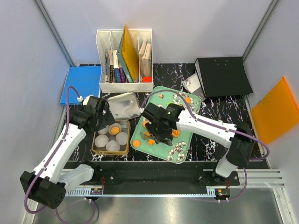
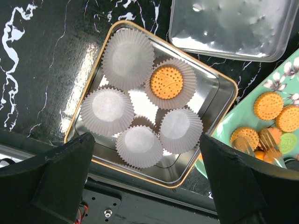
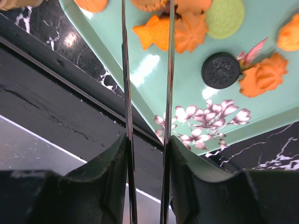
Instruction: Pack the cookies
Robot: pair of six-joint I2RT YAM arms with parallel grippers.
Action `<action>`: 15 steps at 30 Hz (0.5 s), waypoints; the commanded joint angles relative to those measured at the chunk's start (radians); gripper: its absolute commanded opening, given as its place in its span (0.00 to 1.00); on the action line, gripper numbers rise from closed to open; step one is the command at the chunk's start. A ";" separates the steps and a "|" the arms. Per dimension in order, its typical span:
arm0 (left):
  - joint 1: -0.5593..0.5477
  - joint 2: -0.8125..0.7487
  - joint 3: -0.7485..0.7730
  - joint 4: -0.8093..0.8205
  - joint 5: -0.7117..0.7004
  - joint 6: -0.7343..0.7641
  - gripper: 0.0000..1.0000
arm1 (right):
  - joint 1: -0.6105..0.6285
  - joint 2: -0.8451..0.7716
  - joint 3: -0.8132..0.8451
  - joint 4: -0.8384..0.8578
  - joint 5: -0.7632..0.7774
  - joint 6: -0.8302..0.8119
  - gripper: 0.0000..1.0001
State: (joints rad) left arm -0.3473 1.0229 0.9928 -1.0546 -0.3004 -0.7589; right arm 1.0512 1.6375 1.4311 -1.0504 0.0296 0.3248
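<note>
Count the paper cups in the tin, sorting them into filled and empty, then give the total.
Filled paper cups, each holding a cookie: 1
Empty paper cups: 4
Total in the tin: 5

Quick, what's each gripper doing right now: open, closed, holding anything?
Left gripper: open, holding nothing.
Right gripper: jaws partly apart over an orange cookie on the tray; cannot tell whether it grips it.
</note>
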 commanded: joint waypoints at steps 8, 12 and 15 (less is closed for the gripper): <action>0.034 -0.009 0.110 -0.001 -0.068 0.033 0.99 | 0.003 -0.008 0.314 -0.117 0.072 -0.044 0.35; 0.050 -0.015 0.115 -0.004 -0.071 0.033 0.99 | 0.004 0.024 0.396 -0.109 0.040 -0.049 0.35; 0.064 -0.023 0.116 -0.005 -0.072 0.033 0.99 | 0.004 0.059 0.436 -0.092 0.000 -0.053 0.34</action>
State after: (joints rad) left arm -0.3016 1.0225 1.0664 -1.0672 -0.3386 -0.7376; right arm 1.0512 1.6566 1.7916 -1.1564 0.0700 0.2913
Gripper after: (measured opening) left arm 0.987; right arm 0.404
